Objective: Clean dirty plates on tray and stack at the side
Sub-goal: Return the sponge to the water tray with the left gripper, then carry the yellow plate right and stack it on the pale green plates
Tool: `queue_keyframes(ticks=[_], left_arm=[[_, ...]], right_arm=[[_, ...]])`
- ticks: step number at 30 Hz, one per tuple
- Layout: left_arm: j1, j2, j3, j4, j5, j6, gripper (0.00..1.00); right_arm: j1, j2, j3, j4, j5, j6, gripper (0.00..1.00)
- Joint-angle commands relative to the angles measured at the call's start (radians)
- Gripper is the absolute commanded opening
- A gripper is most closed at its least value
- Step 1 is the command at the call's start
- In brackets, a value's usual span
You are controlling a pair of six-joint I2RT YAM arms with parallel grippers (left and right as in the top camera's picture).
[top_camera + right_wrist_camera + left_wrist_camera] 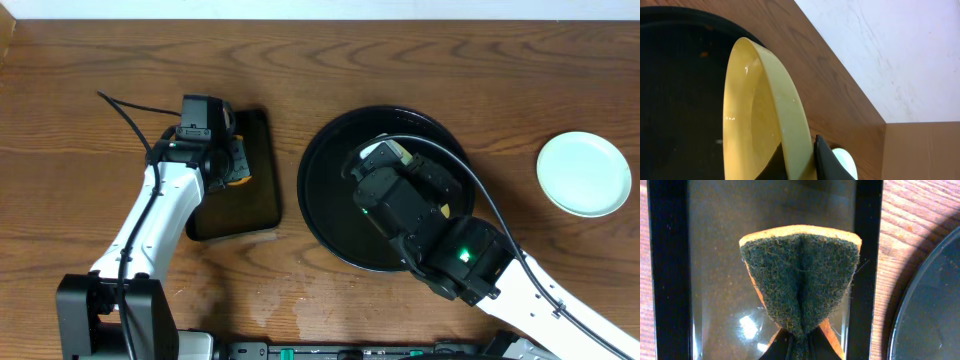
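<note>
On the wooden table (80, 150), a narrow strip of wood parts the round black tray (330, 215) from the rectangular tray (258, 205), with open wood beyond both. Over the round tray the right gripper (390, 168) pinches the rim of the pale yellow plate (760, 115), tilted on edge; a mint-white plate (584, 174) lies flat well apart, near the table's right edge. The left gripper (799, 350) is clamped on the folded sponge (800, 280) between the rectangular tray's long rims.

The right arm (430, 225) hides most of the yellow plate (387, 152).
</note>
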Motion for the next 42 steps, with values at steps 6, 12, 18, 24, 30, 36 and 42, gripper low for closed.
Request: queue_keyframes(ticks=[6, 12, 18, 24, 30, 36, 42], left_arm=[[0.004, -0.04, 0.011, -0.035, -0.001, 0.021, 0.52], [0.004, -0.178, 0.052, -0.06, -0.001, 0.004, 0.76], [0.004, -0.286, 0.051, -0.108, -0.002, 0.004, 0.8], [0.004, -0.286, 0.05, -0.132, -0.002, 0.005, 0.81], [0.004, -0.286, 0.05, -0.132, -0.002, 0.004, 0.81], [0.004, -0.286, 0.05, -0.132, -0.002, 0.004, 0.82], [0.004, -0.286, 0.05, -0.132, -0.002, 0.004, 0.82]], right_arm=[[-0.031, 0.0, 0.022, 0.011, 0.032, 0.121, 0.01], [-0.078, 0.0, 0.022, 0.027, -0.005, 0.121, 0.01], [-0.079, 0.0, 0.022, 0.074, 0.002, 0.12, 0.01], [-0.079, 0.0, 0.022, 0.07, -0.009, 0.121, 0.01], [-0.126, 0.0, 0.022, 0.05, -0.009, 0.144, 0.01], [-0.325, 0.0, 0.022, 0.024, -0.08, 0.25, 0.01], [-0.62, 0.0, 0.022, 0.032, -0.22, 0.332, 0.01]])
